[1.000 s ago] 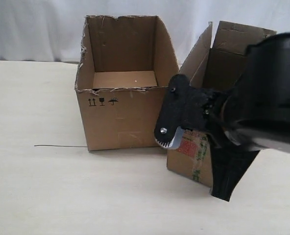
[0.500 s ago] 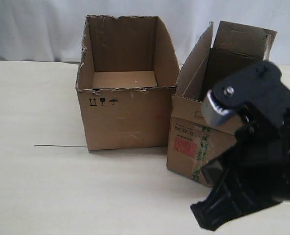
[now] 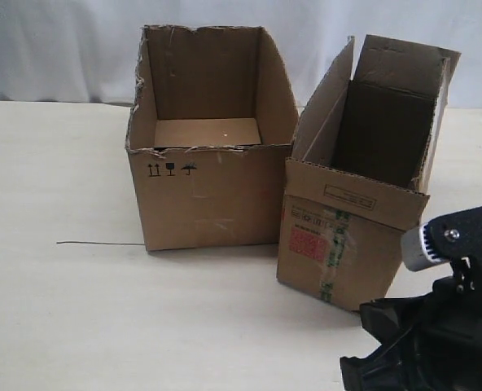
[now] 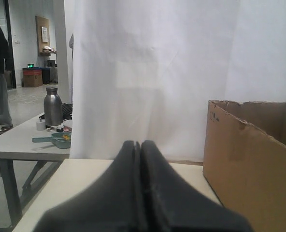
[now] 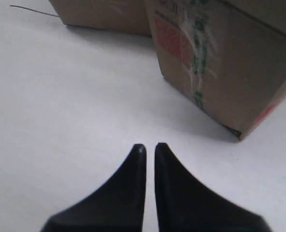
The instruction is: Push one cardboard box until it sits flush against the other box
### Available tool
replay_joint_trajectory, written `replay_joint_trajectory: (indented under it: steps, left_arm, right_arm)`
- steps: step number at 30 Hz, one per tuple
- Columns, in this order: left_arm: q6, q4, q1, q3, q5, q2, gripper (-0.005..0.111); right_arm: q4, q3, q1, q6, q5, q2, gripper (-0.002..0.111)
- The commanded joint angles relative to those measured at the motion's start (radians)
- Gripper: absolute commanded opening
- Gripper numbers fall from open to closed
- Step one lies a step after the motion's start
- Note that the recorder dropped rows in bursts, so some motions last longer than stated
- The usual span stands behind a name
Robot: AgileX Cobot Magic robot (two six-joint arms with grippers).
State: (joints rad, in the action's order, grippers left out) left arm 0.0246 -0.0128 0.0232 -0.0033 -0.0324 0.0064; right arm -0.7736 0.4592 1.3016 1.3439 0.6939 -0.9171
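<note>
My right fingers [image 5: 146, 146] stand nearly together, with only a thin slit between the tips and nothing in it. They hang over bare surface [image 5: 61, 96], touching neither box. Ahead of them, apart from the tips, is the narrow box [image 5: 220, 72]. I see only its lower walls and two bottom corners from here; its top is cut off. The red label [image 5: 168, 36] and the green-printed tape [image 5: 196, 58] show on the face turned toward my fingers, but the print is too blurred to read. Farther beyond the tips is a strip of the wide box [image 5: 104, 14], most of it out of frame, and a thin dark wire [image 5: 32, 9] lying on the surface.

My left fingers [image 4: 138, 143] are pressed flat together and hold nothing. Just beside and ahead of them is the wide box [image 4: 249, 159] with its ragged rim; its far side is cut off. The narrow box does not show from this wrist.

From outside, my right arm [image 3: 457, 326] is cropped at the frame's corner but its fingers are visible. The narrow box [image 3: 347, 244] sits angled beside the wide box [image 3: 204, 195], with a wedge of shadow between their near corners. Whether they touch farther back I cannot tell, because a raised flap [image 3: 326, 102] covers that seam.
</note>
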Motion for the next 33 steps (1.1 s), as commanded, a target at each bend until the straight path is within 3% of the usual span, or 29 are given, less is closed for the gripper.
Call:
replay_joint_trajectory:
  steps: [1, 7, 17, 27, 33]
  left_arm:
    - [-0.002, 0.001, -0.007, 0.003, -0.005, -0.004, 0.0]
    - [-0.002, 0.001, -0.007, 0.003, -0.005, -0.004, 0.0]
    - [-0.002, 0.001, -0.007, 0.003, -0.005, -0.004, 0.0]
    - [-0.002, 0.001, -0.007, 0.003, -0.005, -0.004, 0.0]
    - [-0.002, 0.001, -0.007, 0.003, -0.005, -0.004, 0.0]
  right_arm:
    - [-0.101, -0.042, 0.004, 0.096, -0.007, 0.006, 0.005]
    - [-0.276, -0.07, 0.002, 0.241, 0.044, 0.006, 0.005]
    - [-0.364, -0.07, 0.002, 0.255, 0.19, -0.006, 0.005]
    - [-0.237, -0.07, 0.002, 0.237, -0.022, -0.002, 0.005]
    - [-0.412, -0.076, 0.001, 0.318, 0.029, -0.066, 0.005]
